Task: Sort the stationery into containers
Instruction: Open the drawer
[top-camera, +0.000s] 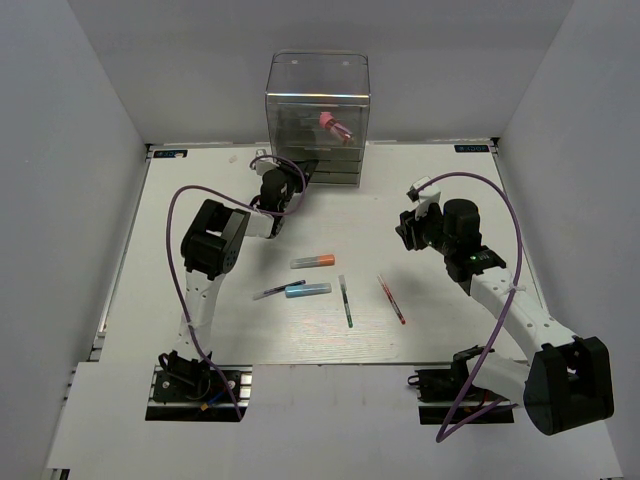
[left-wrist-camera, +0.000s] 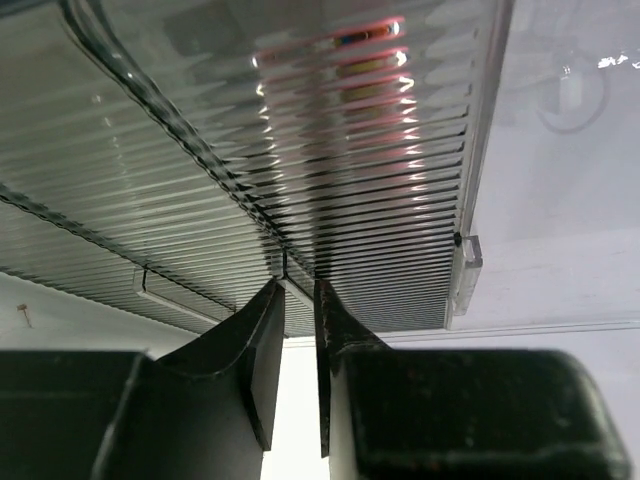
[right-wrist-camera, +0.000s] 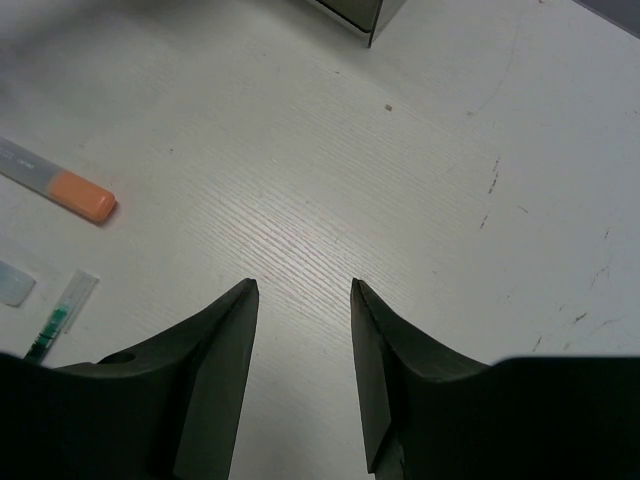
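The tall clear drawer box (top-camera: 300, 80) stands at the back centre, with the pink-red tube (top-camera: 334, 125) inside an upper drawer. My left gripper (top-camera: 291, 178) is at the lower drawers; in the left wrist view it (left-wrist-camera: 298, 286) is closed to a narrow gap on the thin front lip of a ribbed drawer (left-wrist-camera: 350, 180). The orange-and-grey marker (top-camera: 313, 260), light blue marker (top-camera: 308, 290), dark pen (top-camera: 278, 290), green pen (top-camera: 345, 300) and red pen (top-camera: 391, 298) lie on the table. My right gripper (top-camera: 410, 225) (right-wrist-camera: 300, 285) is open and empty above bare table, right of the markers.
The white table (top-camera: 450, 180) is walled at the back and sides. The right wrist view shows the orange marker tip (right-wrist-camera: 85, 197), the blue marker end (right-wrist-camera: 12, 283), the green pen (right-wrist-camera: 55, 320) at left and the box corner (right-wrist-camera: 360, 12) at top.
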